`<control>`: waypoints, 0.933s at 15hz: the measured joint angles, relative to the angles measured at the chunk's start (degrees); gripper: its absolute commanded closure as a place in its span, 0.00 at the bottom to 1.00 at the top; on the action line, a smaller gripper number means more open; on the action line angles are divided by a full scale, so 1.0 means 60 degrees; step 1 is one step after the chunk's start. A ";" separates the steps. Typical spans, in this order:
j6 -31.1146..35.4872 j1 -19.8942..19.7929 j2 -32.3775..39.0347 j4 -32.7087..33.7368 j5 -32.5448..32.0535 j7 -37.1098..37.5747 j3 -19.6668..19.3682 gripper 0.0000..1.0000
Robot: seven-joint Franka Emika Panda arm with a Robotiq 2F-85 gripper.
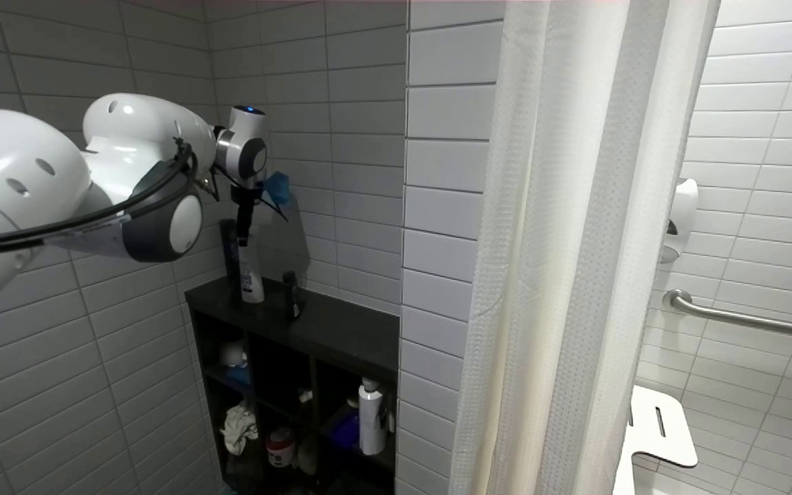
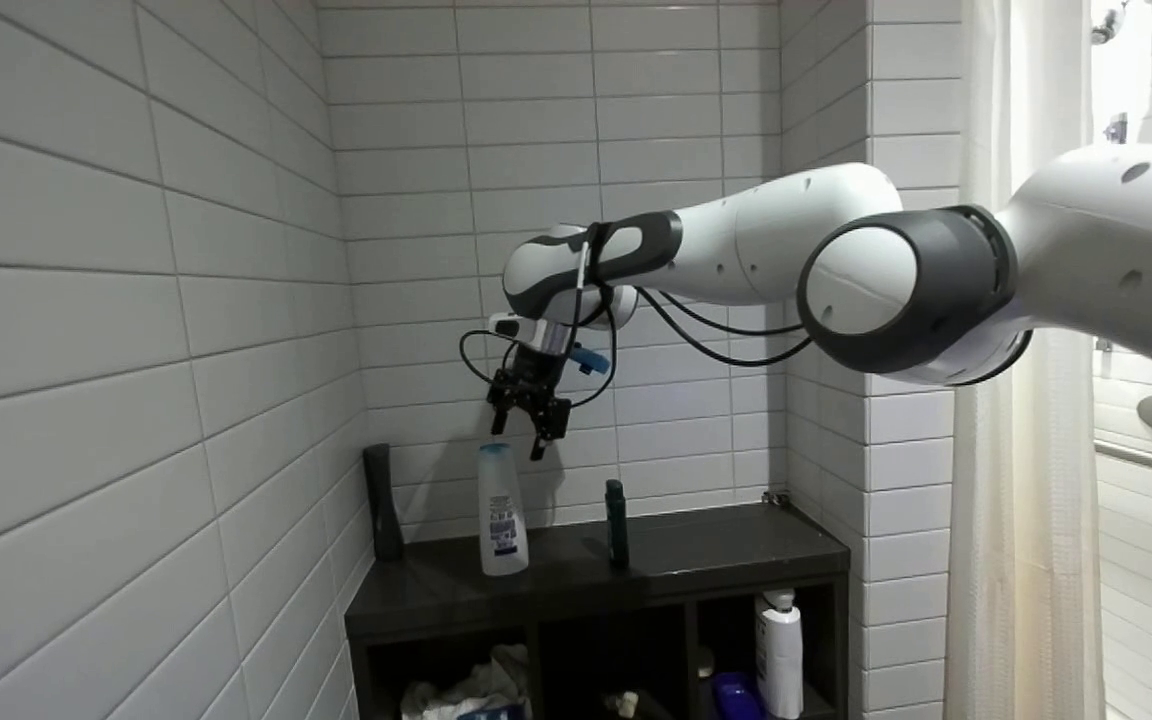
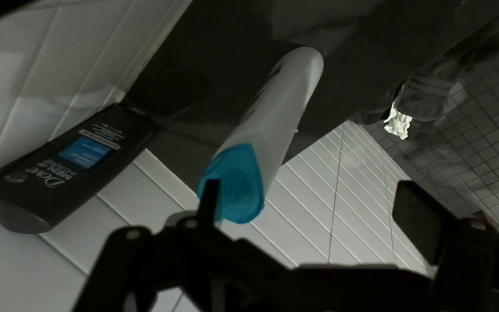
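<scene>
My gripper (image 2: 519,438) is open and holds nothing. It is tilted just above a white bottle (image 2: 503,510) with a blue cap, standing upright on a dark shelf unit (image 2: 736,535). In the wrist view, one finger of the gripper (image 3: 312,199) overlaps the edge of the blue cap (image 3: 236,186); I cannot tell whether it touches. The other finger is well apart from the bottle. A dark Dove bottle (image 3: 67,169) stands beside it in the corner, also seen in an exterior view (image 2: 383,505). A slim dark green container (image 2: 617,525) stands on the other side.
Tiled walls close in behind and beside the shelf (image 1: 355,320). Its compartments hold a white bottle (image 1: 371,419), a purple item (image 2: 736,695), crumpled cloth (image 1: 239,427) and a red-and-white tub (image 1: 280,447). A pale curtain (image 1: 561,247) hangs alongside.
</scene>
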 measured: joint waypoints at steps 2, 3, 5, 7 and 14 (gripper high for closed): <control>-0.0128 -0.0042 0.0076 0.0035 0.0164 -0.0106 0.0082 0.00; -0.0163 -0.0084 0.0128 0.0050 0.0222 -0.0152 0.0106 0.00; -0.0176 -0.0171 0.0213 0.0084 0.0342 -0.0275 0.0130 0.03; -0.0197 -0.0258 0.0232 0.0117 0.0454 -0.0329 0.0151 0.27; -0.0364 -0.0106 0.0255 0.0466 0.0465 -0.0293 0.0195 0.76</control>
